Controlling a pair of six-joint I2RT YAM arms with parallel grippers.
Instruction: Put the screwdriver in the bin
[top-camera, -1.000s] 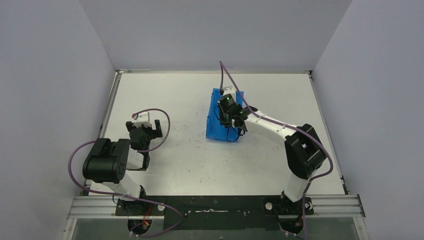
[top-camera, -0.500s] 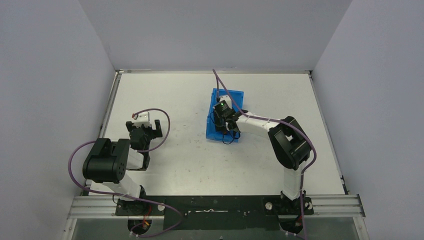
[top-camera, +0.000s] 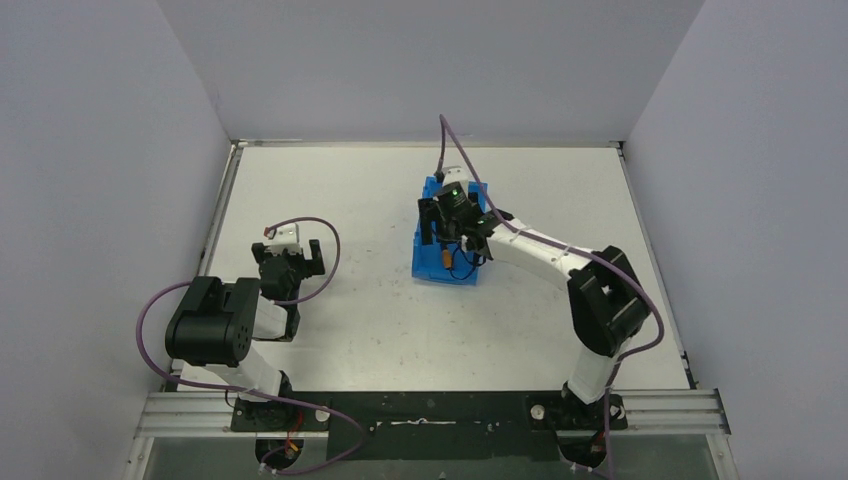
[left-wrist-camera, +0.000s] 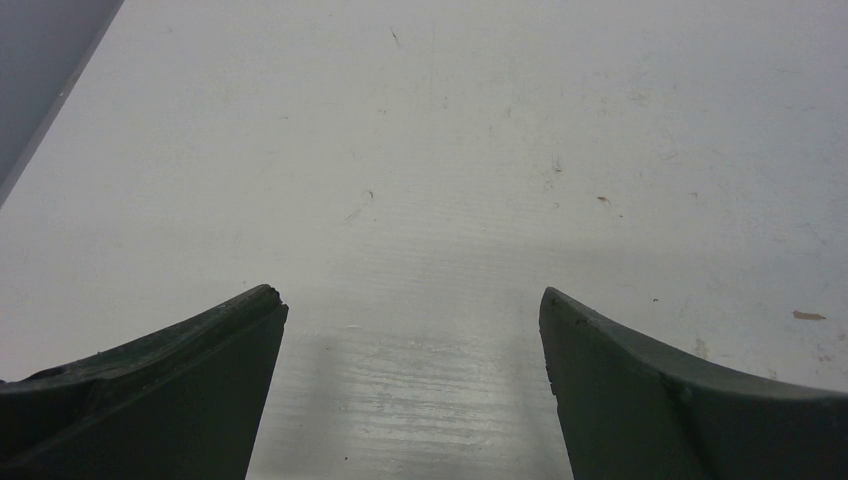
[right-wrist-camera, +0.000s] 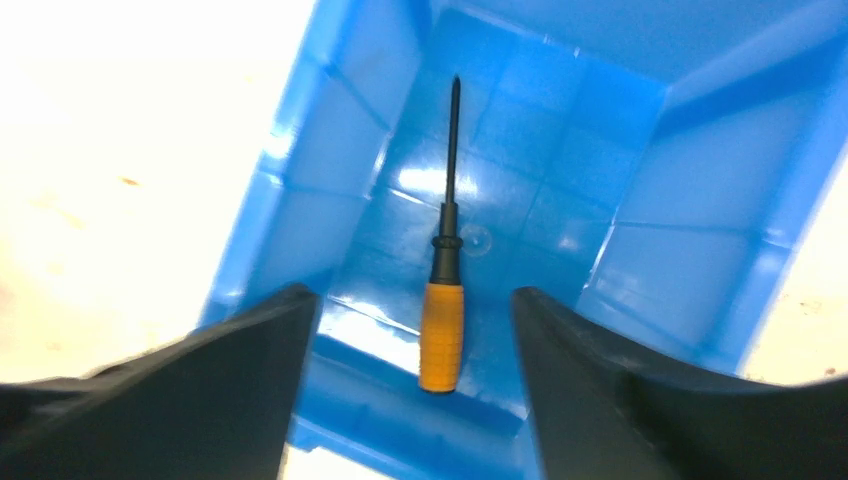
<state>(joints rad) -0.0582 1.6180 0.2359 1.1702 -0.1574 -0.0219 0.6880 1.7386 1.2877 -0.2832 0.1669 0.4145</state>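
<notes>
Even, diffuse light is filling the top view, leaving faint shadows on the worktop (top-camera: 350, 310). At the right wrist the worktop is blowing out white, glare is spotting the bin (right-wrist-camera: 640, 200) floor, and the near right fingers (right-wrist-camera: 200, 400) are blurring.

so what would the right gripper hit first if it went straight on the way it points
Likely the screwdriver, centred ahead of the open right gripper inside the blue bin; behind it, the bin floor. Depth is unclear.
</notes>
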